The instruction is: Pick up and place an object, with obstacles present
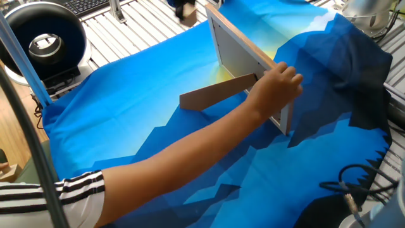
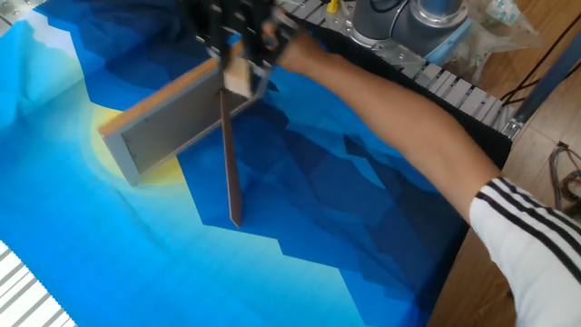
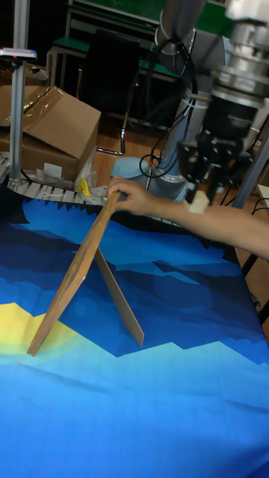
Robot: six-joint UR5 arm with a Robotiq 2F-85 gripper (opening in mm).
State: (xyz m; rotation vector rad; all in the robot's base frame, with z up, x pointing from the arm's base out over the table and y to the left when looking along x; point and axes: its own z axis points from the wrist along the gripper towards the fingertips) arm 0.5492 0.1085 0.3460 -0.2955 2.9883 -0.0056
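**A:** Where is the cube?

**B:** The small tan cube [image 3: 197, 203] sits pinched between the fingertips of the gripper [image 3: 200, 196], held in the air and hanging just below the black fingers. In the other fixed view it shows as a pale block [image 2: 238, 80] at the gripper's tip, somewhat blurred.

**A:** So the jaws are pressed onto it?

**B:** Yes, closed on the cube, nothing else in them.

**A:** What lies around it?

**B:** Directly beneath and beside the gripper is the person's forearm, reaching in to the hand [image 3: 128, 197] that grips the top edge of the board [image 3: 71, 278]. The board leans tilted, its long axis running down and away from the gripper, propped by the brown cardboard strip [image 3: 119, 299] resting on the blue cloth [image 3: 187, 403].

**A:** And the coming move?

**B:** I judge any descent turns on that: the arm and board's upper edge are close under the cube, so open cloth lies off to the side.
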